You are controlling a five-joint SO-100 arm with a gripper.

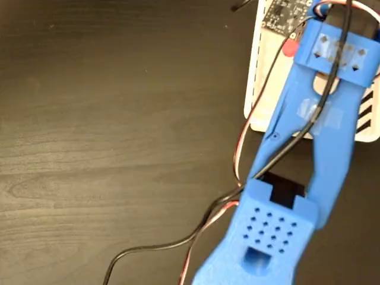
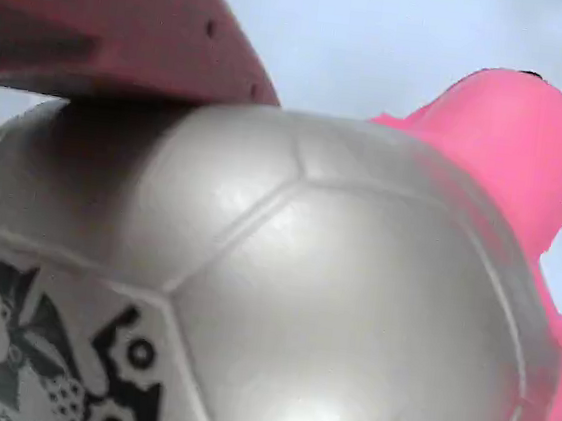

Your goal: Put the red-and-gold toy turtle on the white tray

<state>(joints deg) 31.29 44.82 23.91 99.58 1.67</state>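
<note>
**Turtle at the claw, over the tray in the upper right**

Wrist view: the red-and-gold toy turtle (image 2: 281, 301) fills the frame, its shell pale and silvery here, a dark printed logo at lower left, a pink limb at upper right. One finger (image 2: 120, 23) presses on the shell at upper left. The other finger is not visible, so the gripper appears to hold the turtle, judged only. Pale surface behind is likely tray floor.

Fixed view: the blue arm (image 1: 320, 136) runs from bottom centre to upper right and covers the gripper and nearly all of the turtle. The white tray (image 1: 255, 89) is cut off by the frame edge. Turtle's height above the tray: cannot tell.
</note>
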